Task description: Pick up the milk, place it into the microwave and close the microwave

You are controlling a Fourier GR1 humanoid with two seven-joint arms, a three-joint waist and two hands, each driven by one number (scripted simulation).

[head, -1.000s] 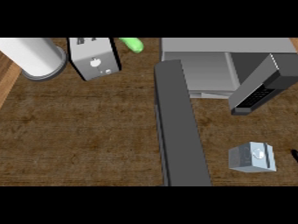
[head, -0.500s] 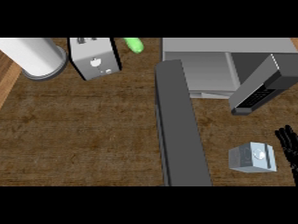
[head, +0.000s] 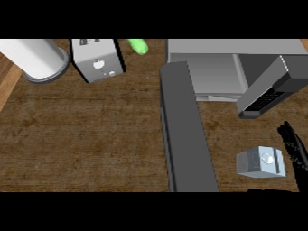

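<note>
The milk [head: 260,162] is a small pale grey-blue carton standing on the brown counter at the lower right. My right hand [head: 301,158] comes up from the lower right edge just right of the carton, its fingers [head: 291,140] straight and pointing up, with a narrow gap to the carton. Its thumb [head: 266,191] shows dark at the bottom edge below the carton. The microwave [head: 236,63] sits at the upper right with its door [head: 186,128] swung open, a long dark grey slab running down the middle. My left hand is out of sight.
A white cylinder [head: 36,58] lies at the upper left. Beside it stands a grey toaster-like box [head: 97,61], and a green object [head: 138,46] pokes in at the top. A dark grey angled panel [head: 274,85] juts from the microwave's right side, above the carton.
My right hand has risen from the lower right corner along the carton's right side, fingers stretching further up. The carton and the microwave door have not moved.
</note>
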